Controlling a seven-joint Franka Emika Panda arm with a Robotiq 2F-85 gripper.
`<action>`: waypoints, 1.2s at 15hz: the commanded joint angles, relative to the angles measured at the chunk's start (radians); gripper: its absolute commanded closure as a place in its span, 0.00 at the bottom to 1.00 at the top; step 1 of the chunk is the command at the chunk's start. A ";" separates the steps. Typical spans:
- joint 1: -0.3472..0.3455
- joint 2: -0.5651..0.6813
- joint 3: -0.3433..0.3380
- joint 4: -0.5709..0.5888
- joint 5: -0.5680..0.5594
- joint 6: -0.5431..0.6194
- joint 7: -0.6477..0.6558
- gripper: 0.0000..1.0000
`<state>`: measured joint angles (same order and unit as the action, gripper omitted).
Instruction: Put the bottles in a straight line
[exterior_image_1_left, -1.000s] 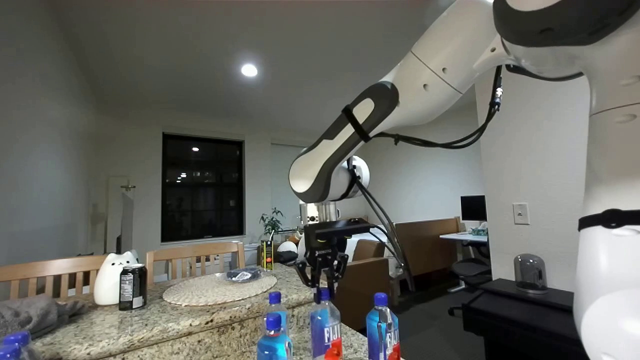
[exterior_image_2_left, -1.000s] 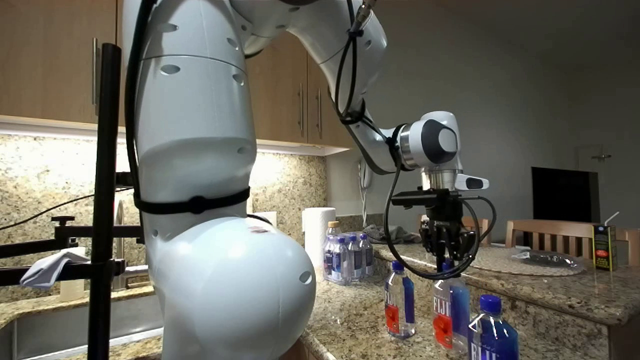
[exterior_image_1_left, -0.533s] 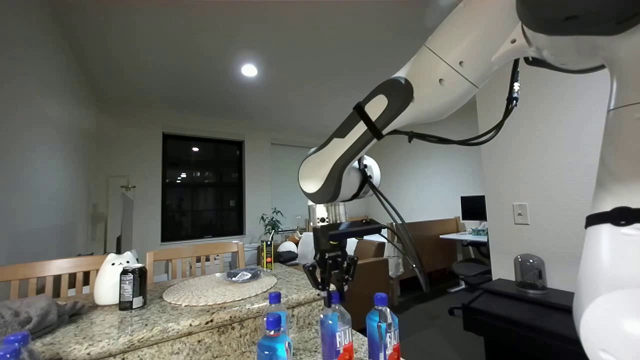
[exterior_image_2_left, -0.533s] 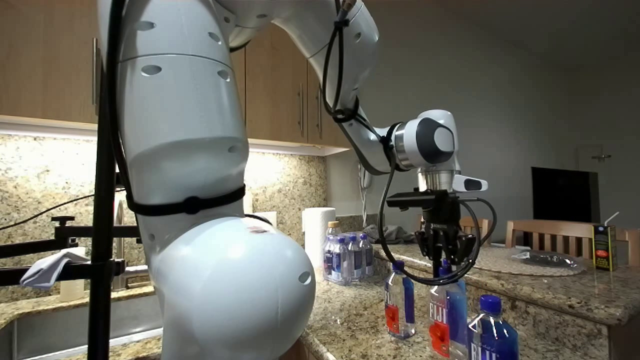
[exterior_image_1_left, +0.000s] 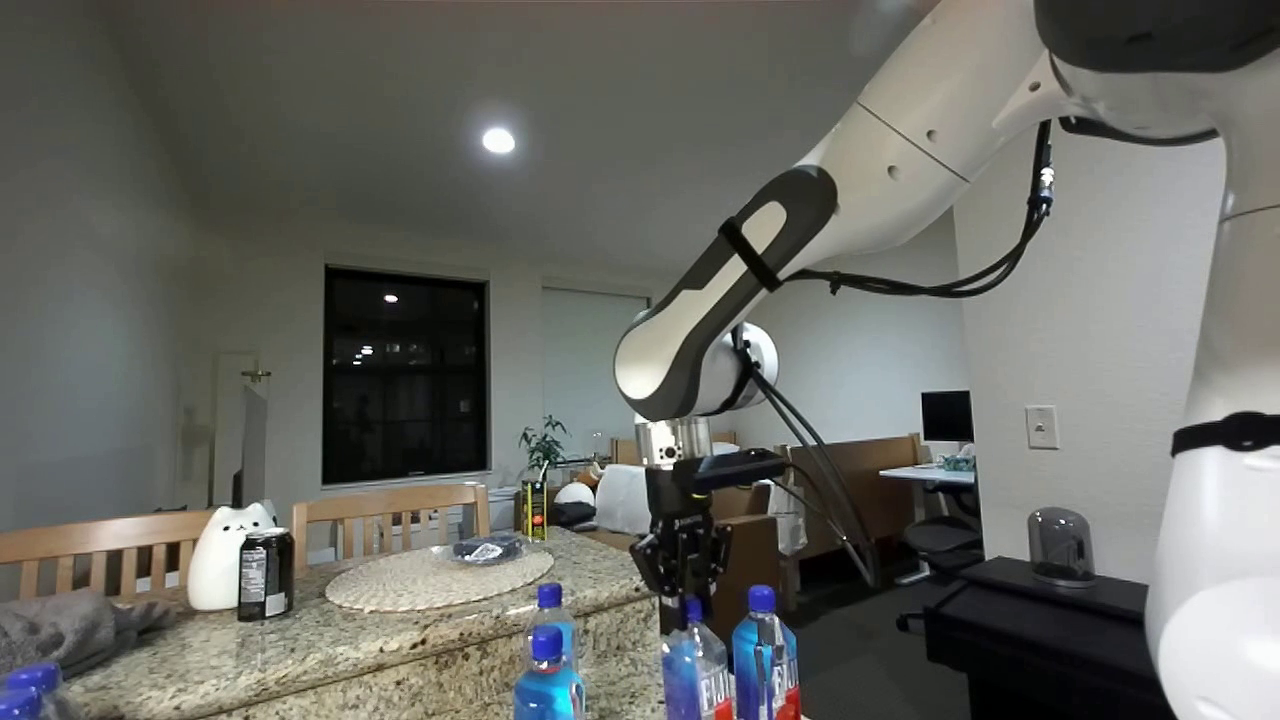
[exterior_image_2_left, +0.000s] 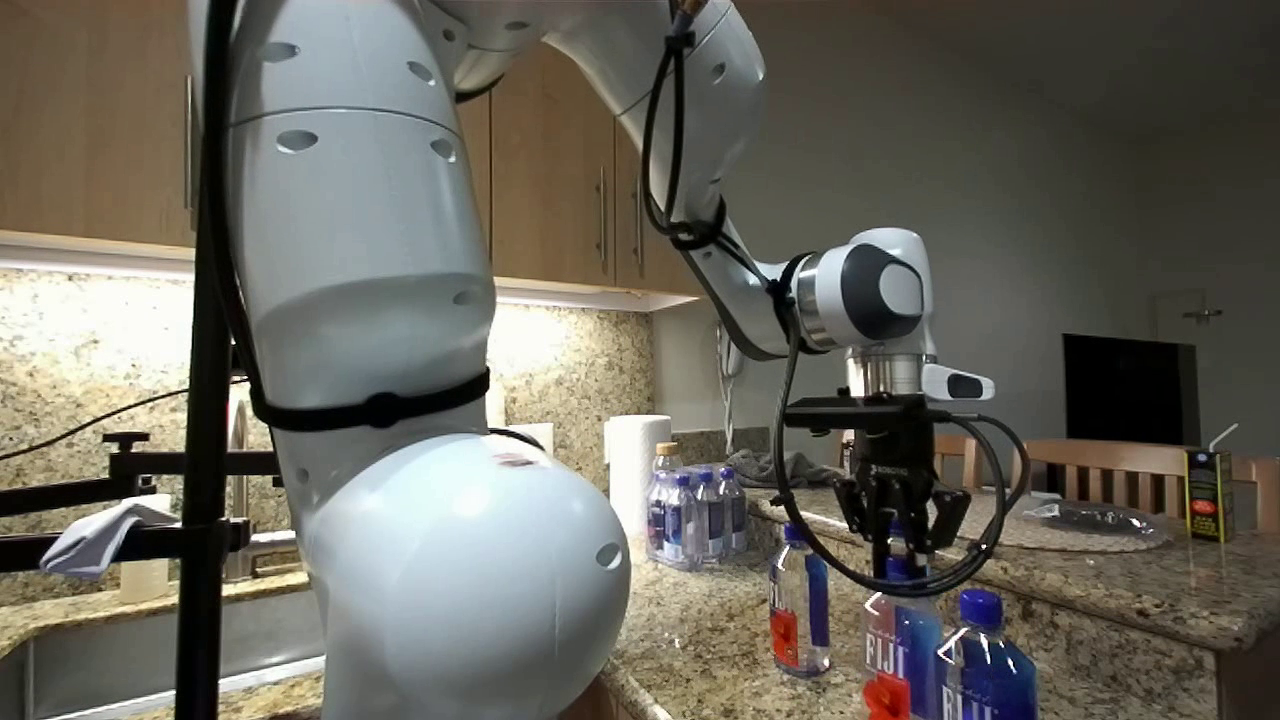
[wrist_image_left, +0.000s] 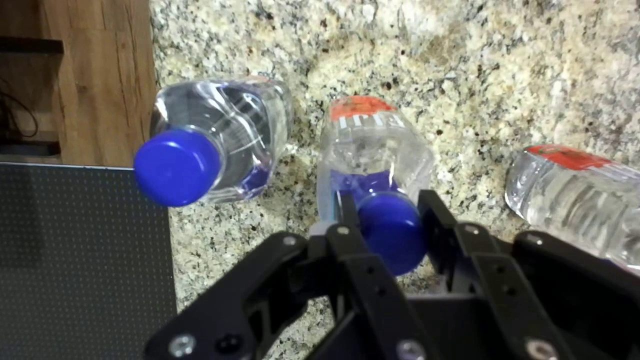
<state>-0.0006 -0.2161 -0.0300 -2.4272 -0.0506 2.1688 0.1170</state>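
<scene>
While one robot arm (exterior_image_2_left: 370, 250) hogs an exterior view, the wrist view gets one speckled counter (wrist_image_left: 310, 30), one gripper (wrist_image_left: 387, 205) and three bottles (wrist_image_left: 375, 150); the left bottle (wrist_image_left: 245, 127) sits nearest the counter's edge (wrist_image_left: 153, 50); bare counter shows between the middle bottle (wrist_image_left: 367, 145) and the right bottle (wrist_image_left: 575, 205); gripper's pinching the middle one by its blue cap (wrist_image_left: 392, 235); same bottle's label (wrist_image_left: 361, 108) reads FIJI.

A black cable (exterior_image_2_left: 900, 588) partly hides the held Fiji bottle (exterior_image_2_left: 900, 645) in an exterior view; the wrist view crops another water bottle (wrist_image_left: 570, 200).
</scene>
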 joint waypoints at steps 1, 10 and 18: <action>-0.020 -0.011 -0.007 -0.028 -0.014 0.028 -0.059 0.85; -0.019 -0.014 0.002 -0.029 -0.031 -0.007 -0.057 0.85; -0.021 -0.070 0.020 -0.082 -0.039 0.030 0.001 0.85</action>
<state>-0.0097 -0.2331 -0.0265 -2.4450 -0.0677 2.1690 0.0903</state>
